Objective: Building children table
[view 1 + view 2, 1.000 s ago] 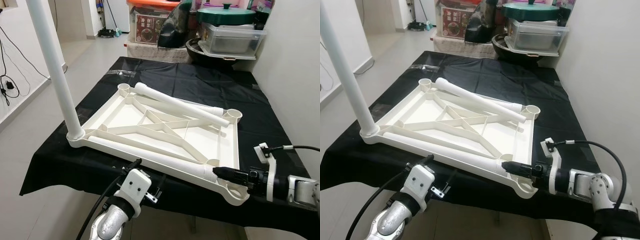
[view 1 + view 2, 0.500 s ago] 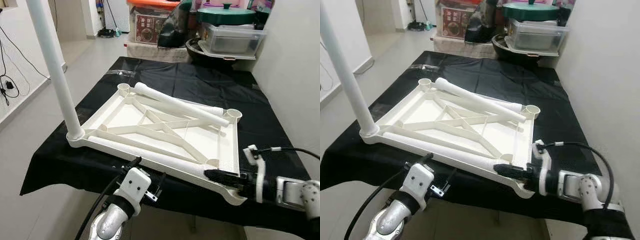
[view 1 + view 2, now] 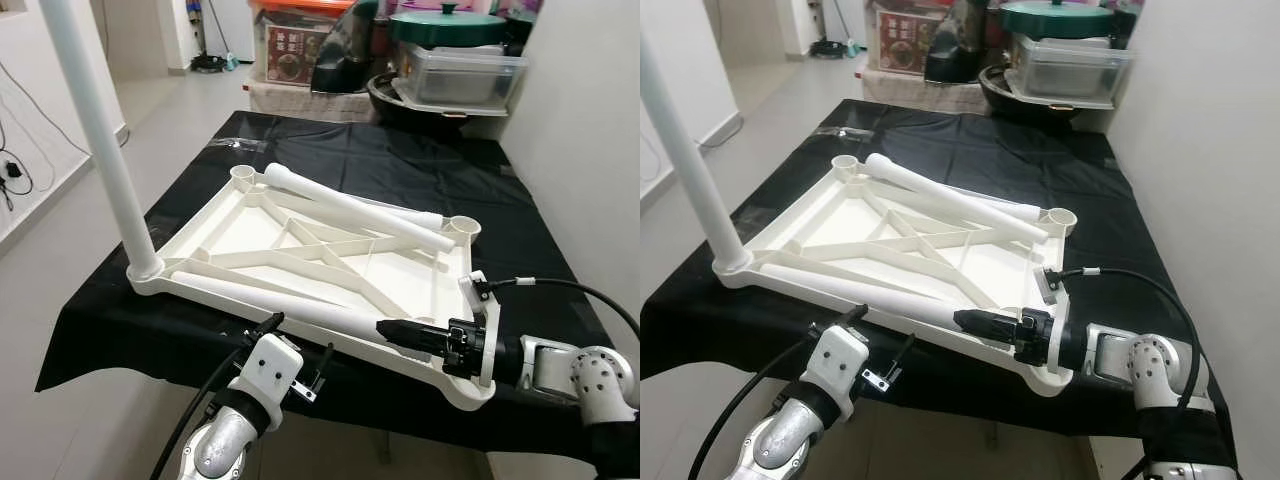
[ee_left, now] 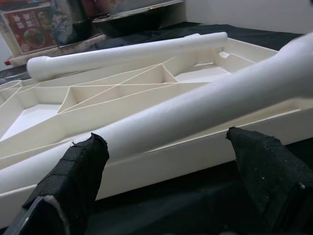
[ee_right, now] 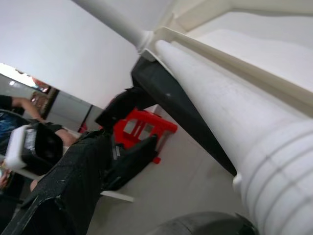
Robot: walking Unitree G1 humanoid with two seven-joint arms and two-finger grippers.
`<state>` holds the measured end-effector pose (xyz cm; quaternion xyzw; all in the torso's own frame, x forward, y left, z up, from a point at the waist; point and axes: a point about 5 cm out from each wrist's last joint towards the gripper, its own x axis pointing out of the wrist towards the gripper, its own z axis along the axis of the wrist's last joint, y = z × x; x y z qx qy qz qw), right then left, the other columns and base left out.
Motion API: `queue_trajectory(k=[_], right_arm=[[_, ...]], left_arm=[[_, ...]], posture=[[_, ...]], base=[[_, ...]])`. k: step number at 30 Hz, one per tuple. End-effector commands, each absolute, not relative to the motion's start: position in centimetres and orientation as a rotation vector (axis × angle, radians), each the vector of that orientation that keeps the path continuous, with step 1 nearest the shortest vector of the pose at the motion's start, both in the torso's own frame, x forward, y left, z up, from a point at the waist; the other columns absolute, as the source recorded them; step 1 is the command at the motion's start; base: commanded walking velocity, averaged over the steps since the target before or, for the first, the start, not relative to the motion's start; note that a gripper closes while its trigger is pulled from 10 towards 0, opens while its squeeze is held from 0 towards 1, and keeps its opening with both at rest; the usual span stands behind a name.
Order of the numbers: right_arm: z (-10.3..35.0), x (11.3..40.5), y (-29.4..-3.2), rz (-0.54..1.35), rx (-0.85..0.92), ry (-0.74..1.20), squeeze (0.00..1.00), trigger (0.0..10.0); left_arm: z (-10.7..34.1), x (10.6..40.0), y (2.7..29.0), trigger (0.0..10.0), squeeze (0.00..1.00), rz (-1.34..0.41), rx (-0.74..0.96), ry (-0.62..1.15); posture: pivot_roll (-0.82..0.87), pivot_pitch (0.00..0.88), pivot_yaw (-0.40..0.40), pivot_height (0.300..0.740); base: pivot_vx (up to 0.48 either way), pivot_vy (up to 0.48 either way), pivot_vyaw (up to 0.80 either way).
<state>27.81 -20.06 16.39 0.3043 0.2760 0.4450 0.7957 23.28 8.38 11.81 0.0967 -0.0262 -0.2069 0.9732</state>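
Note:
A white table top (image 3: 455, 290) lies upside down on the black-covered table. One white leg (image 3: 100, 150) stands upright in its front-left socket. A second leg (image 3: 350, 205) lies loose across the back ribs. A third leg (image 3: 280, 300) lies along the front edge. My right gripper (image 3: 385, 327) reaches in from the right over that leg's threaded end (image 5: 274, 161). One of its fingers (image 5: 73, 181) stands apart from the leg, so it is open. My left gripper (image 4: 171, 166) hovers open below the front edge, facing the third leg.
Boxes, a lidded pot (image 3: 450, 25) and a clear bin (image 3: 465, 70) are stacked beyond the table's far end. A wall runs close along the right side. Open floor lies to the left, and a red stool (image 5: 142, 127) stands beside the table.
My right gripper has moved left along the front edge, from beside the corner socket onto the end of the lying leg. The left arm has stayed put.

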Motion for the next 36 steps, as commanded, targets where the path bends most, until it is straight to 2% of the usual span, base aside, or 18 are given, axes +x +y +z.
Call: queue_trajectory(k=[1,5,6,8,15,23,31,33,35,36], right_arm=[[17.1,27.7,-19.9,0.993,0.674,0.560,0.00,10.0],[17.2,27.9,-19.7,1.000,0.671,0.543,0.00,10.0],[17.3,28.0,-19.7,0.998,0.669,0.530,0.00,0.3],[17.3,28.1,-19.7,0.997,0.668,0.519,0.00,0.0],[17.4,28.7,-20.1,0.959,0.673,0.486,0.00,0.0],[17.3,29.3,-21.8,0.878,0.684,0.446,0.00,0.0],[17.8,29.1,-22.6,0.891,0.699,0.403,0.00,0.0],[18.4,29.1,-23.1,0.913,0.779,0.317,0.00,0.0],[18.4,29.1,-23.1,0.913,0.779,0.317,0.00,0.0],[18.3,29.1,-23.1,0.912,0.802,0.302,0.00,0.0]], left_arm=[[11.6,23.2,8.3,10.0,0.00,-0.416,0.197,-0.036],[11.6,23.2,8.3,10.0,0.00,-0.416,0.197,-0.035],[11.6,23.2,8.3,10.0,0.00,-0.416,0.198,-0.035],[11.5,23.2,8.4,10.0,0.00,-0.416,0.198,-0.034],[11.5,23.2,8.4,10.0,0.00,-0.417,0.199,-0.032],[11.4,23.2,8.5,10.0,0.00,-0.417,0.201,-0.030],[11.3,23.2,8.6,10.0,0.00,-0.422,0.202,-0.027],[11.5,23.2,8.8,10.0,0.00,-0.420,0.155,-0.025],[11.5,23.2,8.8,10.0,0.00,-0.420,0.155,-0.025],[11.8,23.6,9.3,10.0,0.00,-0.387,0.085,-0.020]], posture=[[0.03,0.061,-0.091,0.740],[0.03,0.062,-0.090,0.740],[0.03,0.062,-0.090,0.740],[0.03,0.061,-0.088,0.740],[0.03,0.063,-0.085,0.740],[0.03,0.057,-0.085,0.740],[0.04,0.047,-0.083,0.740],[0.04,0.039,-0.082,0.740],[0.04,0.039,-0.082,0.740],[0.04,0.034,-0.079,0.740]], base=[[0.000,0.000,0.00],[0.000,0.000,0.00],[0.000,0.000,0.00],[0.000,0.000,0.00],[0.000,0.000,0.00],[0.000,0.000,0.00],[0.000,0.000,0.00],[0.000,0.000,0.00],[0.000,0.000,0.00],[0.000,0.000,0.00]])
